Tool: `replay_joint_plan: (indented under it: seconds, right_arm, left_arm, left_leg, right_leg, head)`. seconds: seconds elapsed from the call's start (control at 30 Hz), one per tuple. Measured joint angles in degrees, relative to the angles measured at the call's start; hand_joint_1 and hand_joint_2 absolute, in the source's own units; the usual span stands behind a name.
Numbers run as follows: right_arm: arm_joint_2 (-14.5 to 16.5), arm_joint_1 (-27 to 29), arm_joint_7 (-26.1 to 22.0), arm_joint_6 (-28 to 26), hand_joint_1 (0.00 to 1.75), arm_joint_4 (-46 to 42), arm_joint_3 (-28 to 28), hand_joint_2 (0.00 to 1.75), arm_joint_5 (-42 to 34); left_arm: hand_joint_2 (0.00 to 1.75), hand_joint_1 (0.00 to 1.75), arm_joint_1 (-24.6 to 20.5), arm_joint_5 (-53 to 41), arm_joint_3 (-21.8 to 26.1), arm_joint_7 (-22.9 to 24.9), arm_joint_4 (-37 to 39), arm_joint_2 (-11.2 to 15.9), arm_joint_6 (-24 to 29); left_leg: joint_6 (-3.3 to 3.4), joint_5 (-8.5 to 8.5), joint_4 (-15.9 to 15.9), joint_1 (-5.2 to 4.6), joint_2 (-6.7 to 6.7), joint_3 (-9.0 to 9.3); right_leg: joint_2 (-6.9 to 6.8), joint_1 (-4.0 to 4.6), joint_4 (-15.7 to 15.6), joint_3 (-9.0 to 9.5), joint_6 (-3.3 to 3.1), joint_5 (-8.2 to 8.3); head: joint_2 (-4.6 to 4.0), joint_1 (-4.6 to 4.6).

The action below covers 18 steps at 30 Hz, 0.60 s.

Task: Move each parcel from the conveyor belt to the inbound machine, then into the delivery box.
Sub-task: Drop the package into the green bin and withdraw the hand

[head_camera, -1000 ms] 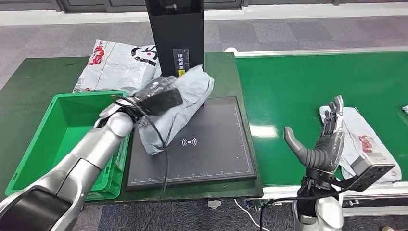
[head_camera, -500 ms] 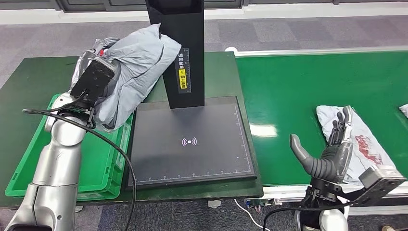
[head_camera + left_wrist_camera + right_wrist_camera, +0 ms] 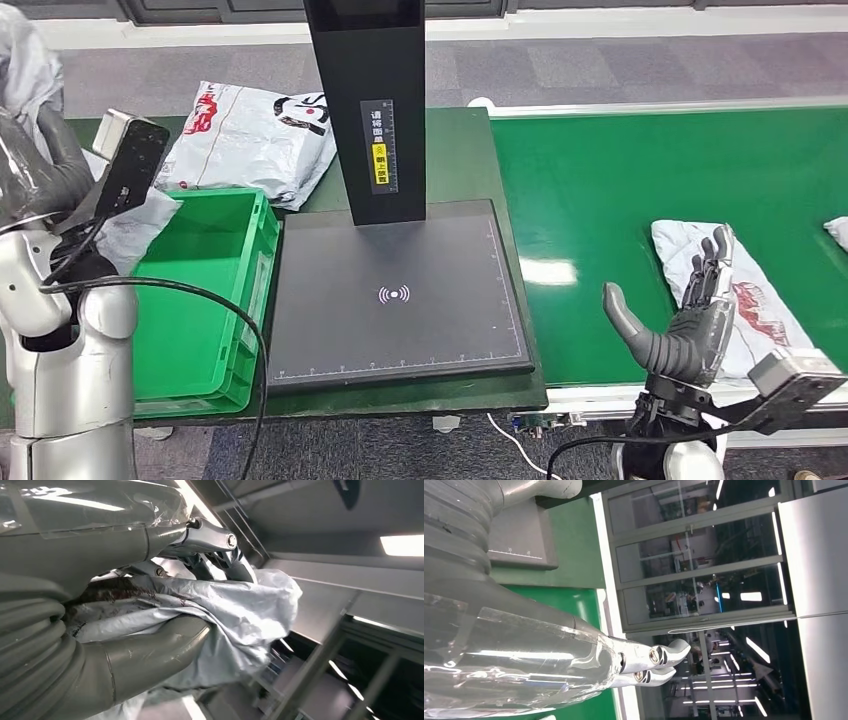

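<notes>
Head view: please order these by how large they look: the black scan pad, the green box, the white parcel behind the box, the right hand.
1. Black scan pad.
2. Green box; the left arm hides part of it, so this is less sure.
3. White parcel behind the box.
4. Right hand.

Four parcels (image 3: 255, 140) (image 3: 735, 295) (image 3: 838, 230) (image 3: 220, 625), one green box (image 3: 215, 290), one scanner (image 3: 400, 290)

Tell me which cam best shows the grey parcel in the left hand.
Left wrist view: the grey parcel sits pressed between thumb and fingers of the left hand. Head view catches only parts of it on both sides of the hand. Right wrist view looks elsewhere.
</notes>
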Motion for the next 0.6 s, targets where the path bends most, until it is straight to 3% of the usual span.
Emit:
replay_joint_plan:
  seconds: [0.1, 0.23, 0.3, 0.43, 0.6]
  right_arm:
    - [0.0, -0.1, 0.1, -0.1, 0.0, 0.2, 0.0, 1.75, -0.1]
    - [0.0, -0.4, 0.1, -0.4, 0.0, 0.8, 0.0, 1.75, -0.4]
    - [-0.1, -0.5, 0.1, -0.5, 0.0, 1.1, 0.0, 1.75, -0.7]
    - [-0.2, -0.9, -0.1, -0.7, 0.0, 1.8, 0.0, 1.75, -1.1]
    - [-0.5, -1.0, -0.2, -0.8, 0.0, 2.4, 0.0, 1.75, -1.5]
  left_arm:
    - [1.75, 1.75, 0.3, -4.0, 0.0, 5.7, -0.2, 2.0, 0.4]
    - [1.75, 1.75, 0.3, -5.7, -4.6, 21.1, 0.3, 10.2, -3.3]
    - [1.75, 1.75, 0.1, -5.8, -8.5, 24.5, 1.7, 14.2, -6.2]
    - [1.75, 1.75, -0.8, -6.0, -14.2, 22.4, 7.6, 18.5, -9.5]
    - [1.75, 1.75, -1.4, -6.0, -15.4, 13.8, 16.9, 18.6, -13.7]
  left_leg:
    - [0.0, 0.01, 0.0, 0.0, 0.02, 0.0]
    - [-0.02, 0.0, 0.0, 0.02, 0.22, 0.03]
    - [-0.04, 0.02, 0.0, 0.04, 0.15, 0.02]
    - [-0.08, 0.05, 0.0, 0.06, 0.1, 0.02]
    - [-0.08, 0.04, 0.0, 0.03, 0.22, 0.05]
  right_leg:
    - [0.01, 0.0, 0.0, 0.01, -0.01, 0.01]
    - [0.16, 0.03, 0.0, -0.12, -0.06, 0.04]
    - [0.1, 0.06, 0.0, -0.12, -0.07, 0.03]
    - [0.07, 0.05, 0.0, -0.09, -0.08, 0.04]
    - [0.16, 0.03, 0.0, -0.11, -0.09, 0.06]
  head:
    - [0.0, 0.02]
    - [0.0, 0.02]
    - [0.0, 0.02]
    - [0.0, 0.02]
    - [0.0, 0.02]
